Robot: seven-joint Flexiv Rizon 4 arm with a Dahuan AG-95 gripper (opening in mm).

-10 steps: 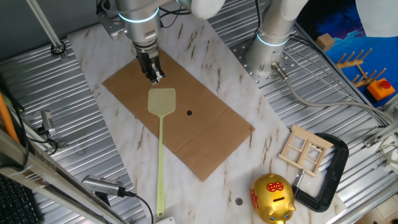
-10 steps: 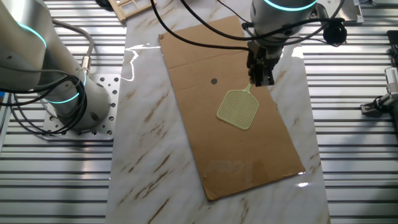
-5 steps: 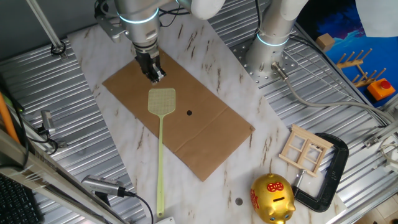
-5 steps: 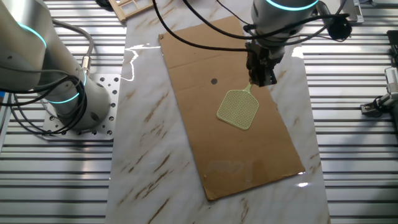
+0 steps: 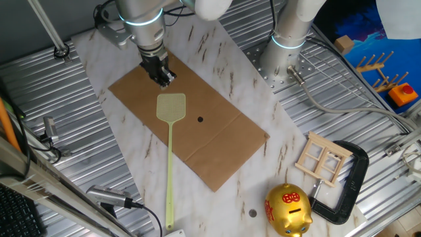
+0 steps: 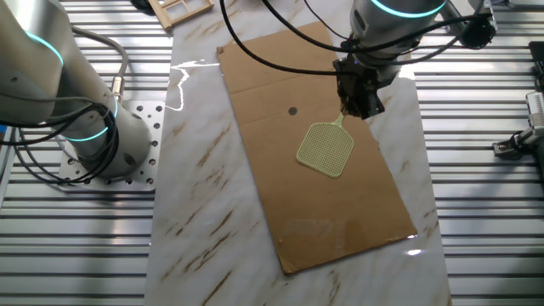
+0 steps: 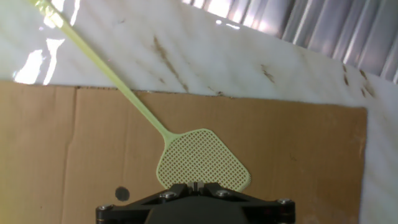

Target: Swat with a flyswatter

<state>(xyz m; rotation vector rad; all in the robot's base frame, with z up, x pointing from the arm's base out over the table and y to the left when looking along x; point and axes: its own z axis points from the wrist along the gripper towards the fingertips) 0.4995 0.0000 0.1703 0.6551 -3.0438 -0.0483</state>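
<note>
The flyswatter (image 5: pixel 171 106) lies flat on a brown cardboard sheet (image 5: pixel 223 141). It is pale yellow-green, and its long thin handle runs toward the table's near edge. My gripper (image 5: pixel 164 80) hangs just past the far edge of the mesh head, shut and holding nothing. In the other fixed view the gripper (image 6: pixel 357 106) stands over the neck of the swatter head (image 6: pixel 325 150). In the hand view the fingertips (image 7: pixel 194 186) are pressed together right above the mesh head (image 7: pixel 202 160), and the handle (image 7: pixel 93 56) runs off to the upper left.
A small black dot (image 5: pixel 200 120) marks the cardboard beside the swatter head. A gold piggy bank (image 5: pixel 287 209), a wooden frame (image 5: pixel 322 158) and a black clamp (image 5: pixel 348 184) lie at the right. A second arm's base (image 5: pixel 283 52) stands at the back.
My gripper has turned slightly in place above the cardboard and stays shut. The flyswatter has not moved.
</note>
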